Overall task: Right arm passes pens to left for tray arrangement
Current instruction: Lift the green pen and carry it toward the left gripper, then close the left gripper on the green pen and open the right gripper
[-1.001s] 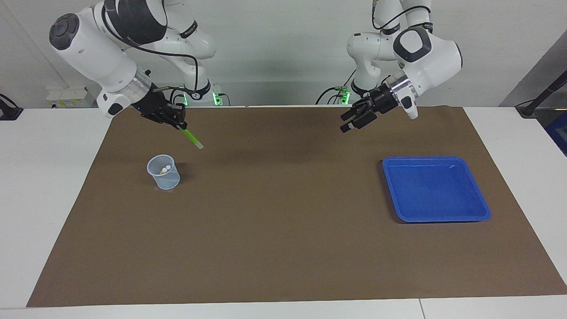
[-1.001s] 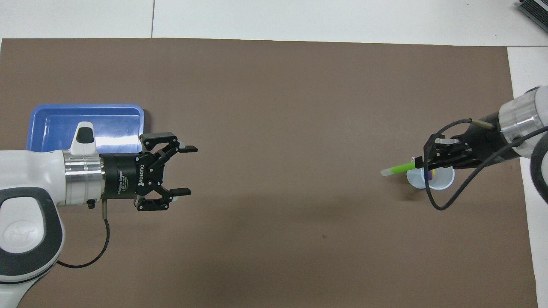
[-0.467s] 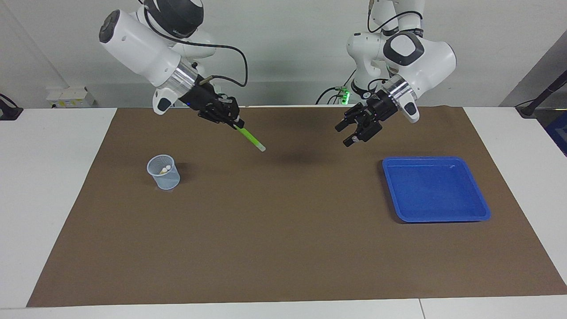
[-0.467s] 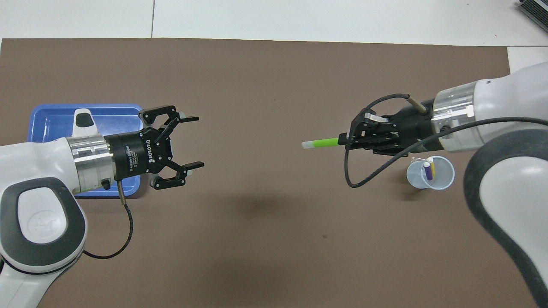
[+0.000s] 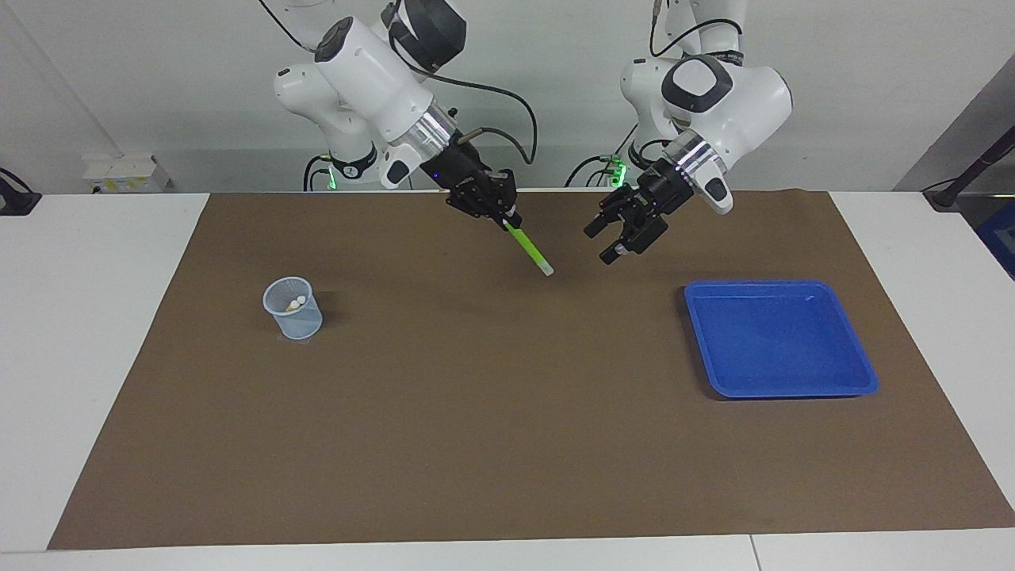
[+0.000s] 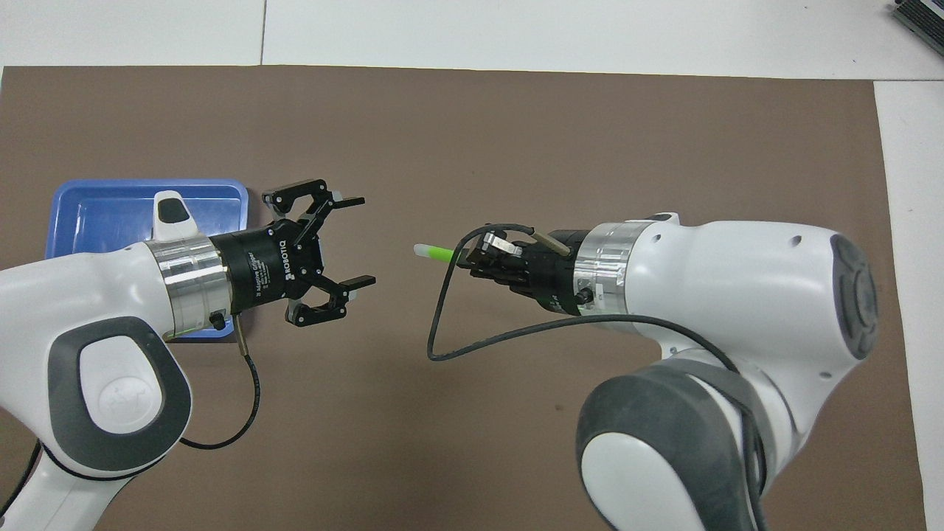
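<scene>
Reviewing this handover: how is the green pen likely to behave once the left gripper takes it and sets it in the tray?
The green pen juts straight from the shut right gripper, so probably stiff and light. Slim and round, it may roll on the tray; the rim should stop it. The open left gripper must close squarely on the narrow barrel.

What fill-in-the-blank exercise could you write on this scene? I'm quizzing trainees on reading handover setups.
1. The right tool is shut on the ____ pen.
2. The left tool hangs with its fingers ____, not touching that pen.
3. The blue tray holds ____ pens.
4. The plastic cup stands toward the ____ arm's end of the table.

Missing words: green; open; no; right
</scene>
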You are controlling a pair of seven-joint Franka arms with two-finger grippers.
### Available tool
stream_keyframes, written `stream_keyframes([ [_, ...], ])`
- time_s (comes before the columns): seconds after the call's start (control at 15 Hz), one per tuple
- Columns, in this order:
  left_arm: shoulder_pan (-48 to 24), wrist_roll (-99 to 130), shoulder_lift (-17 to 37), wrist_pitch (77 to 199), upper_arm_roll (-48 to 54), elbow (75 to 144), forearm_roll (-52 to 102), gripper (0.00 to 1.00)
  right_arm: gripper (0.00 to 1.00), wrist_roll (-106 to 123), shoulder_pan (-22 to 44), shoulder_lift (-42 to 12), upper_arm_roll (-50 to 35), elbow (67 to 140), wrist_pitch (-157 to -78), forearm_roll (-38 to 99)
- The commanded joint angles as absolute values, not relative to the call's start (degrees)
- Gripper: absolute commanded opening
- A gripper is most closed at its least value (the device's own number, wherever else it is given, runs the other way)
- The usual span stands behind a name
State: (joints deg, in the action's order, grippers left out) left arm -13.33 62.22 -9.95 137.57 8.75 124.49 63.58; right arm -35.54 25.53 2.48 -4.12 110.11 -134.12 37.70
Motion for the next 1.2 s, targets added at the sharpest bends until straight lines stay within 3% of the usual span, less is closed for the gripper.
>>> stream_keyframes([
  [0.0, -14.7, 64.9, -9.5, 139.0, 9.5, 124.1, 62.5, 1.00, 0.00, -38.0, 29.1, 4.7, -3.9, 114.2, -141.5, 39.4],
  [0.53, -18.0, 66.9, -10.2, 138.9, 9.8, 125.3, 62.5, 0.94, 0.00, -38.4, 31.6, 4.6, -4.0, 114.4, -145.0, 40.9],
  [0.67, -18.0, 66.8, -10.2, 138.6, 9.8, 125.2, 62.5, 0.87, 0.00, -37.9, 31.6, 4.5, -3.9, 114.4, -144.9, 40.9],
  [1.0, -17.1, 66.7, -10.6, 135.5, 9.7, 124.9, 60.7, 0.79, 0.00, -37.8, 31.5, 4.4, -3.9, 114.3, -144.9, 40.9],
  [1.13, -17.0, 66.6, -10.8, 134.6, 9.6, 124.9, 60.0, 0.71, 0.00, -37.2, 31.5, 4.3, -3.9, 114.3, -145.0, 40.9],
])
